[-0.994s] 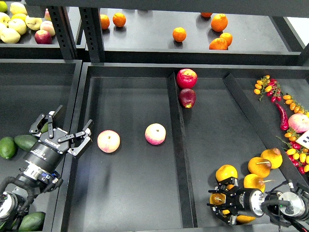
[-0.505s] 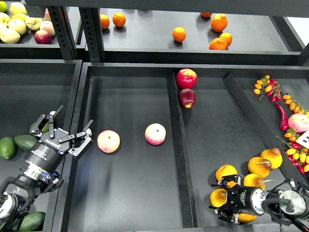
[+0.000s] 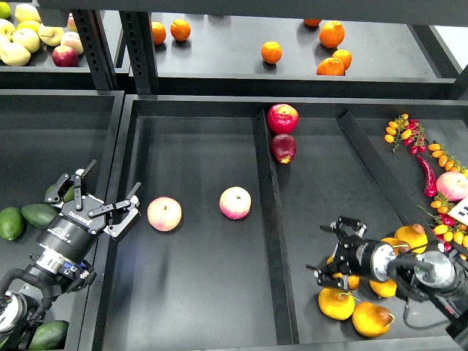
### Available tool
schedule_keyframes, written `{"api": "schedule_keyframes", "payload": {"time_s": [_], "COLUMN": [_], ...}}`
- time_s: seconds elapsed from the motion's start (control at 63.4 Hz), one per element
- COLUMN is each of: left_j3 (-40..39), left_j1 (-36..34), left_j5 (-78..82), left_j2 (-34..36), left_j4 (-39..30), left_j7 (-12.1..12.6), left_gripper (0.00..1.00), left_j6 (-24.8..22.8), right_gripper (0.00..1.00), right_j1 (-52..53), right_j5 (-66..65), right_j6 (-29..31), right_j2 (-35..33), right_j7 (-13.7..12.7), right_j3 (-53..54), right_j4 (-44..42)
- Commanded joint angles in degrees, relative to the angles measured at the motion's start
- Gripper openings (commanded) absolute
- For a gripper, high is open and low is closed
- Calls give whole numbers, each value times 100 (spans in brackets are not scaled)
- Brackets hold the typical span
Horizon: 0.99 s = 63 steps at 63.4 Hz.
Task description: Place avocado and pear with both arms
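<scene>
Left hand (image 3: 93,207) spread wide and empty, avocado (image 3: 38,215) just beside, right hand (image 3: 330,248) apparently open above pear (image 3: 337,303)

Two pale pink peaches (image 3: 164,213) (image 3: 235,202) lie apart in the middle tray. Two red apples (image 3: 283,118) (image 3: 283,148) sit by its divider (image 3: 268,197), nearly touching. Oranges (image 3: 271,52) scattered on the upper shelf. Chillies (image 3: 428,174) and small tomatoes, possibly, at right. Yellow apples (image 3: 22,36) top left.
</scene>
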Motion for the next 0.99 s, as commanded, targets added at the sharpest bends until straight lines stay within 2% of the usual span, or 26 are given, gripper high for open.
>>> {"api": "schedule_keyframes", "payload": {"time_s": [0.0, 0.284, 0.505, 0.615, 0.726, 0.883, 0.978], "left_j3": [-2, -2, -90, -107, -125, -151, -169], "left_j1": [12, -50, -164, -199, -199, -182, -173], "left_j5": [8, 52, 60, 113, 122, 148, 157], "left_j2": [0, 0, 0, 0, 0, 0, 0], "left_j4": [22, 83, 49, 22, 22, 22, 101], "left_j7": [0, 0, 0, 0, 0, 0, 0], "left_gripper": [99, 99, 99, 99, 99, 99, 99], "left_j6": [0, 0, 0, 0, 0, 0, 0], "right_gripper": [99, 99, 99, 100, 100, 100, 100], "right_j1": [301, 389, 372, 275, -120, -761, -1051], "right_j5": [-5, -23, -23, -14, 21, 48, 74], "right_j6": [-45, 104, 1158, 1431, 1650, 2625, 2986], "right_j2": [405, 1680, 1680, 1680, 1680, 1680, 1680], "right_j7": [2, 2, 2, 2, 2, 2, 2], "right_j3": [540, 1831, 2561, 2886, 3159, 3098, 3098], "right_j4": [-180, -452, -777, -786, -786, -909, -1032]}}
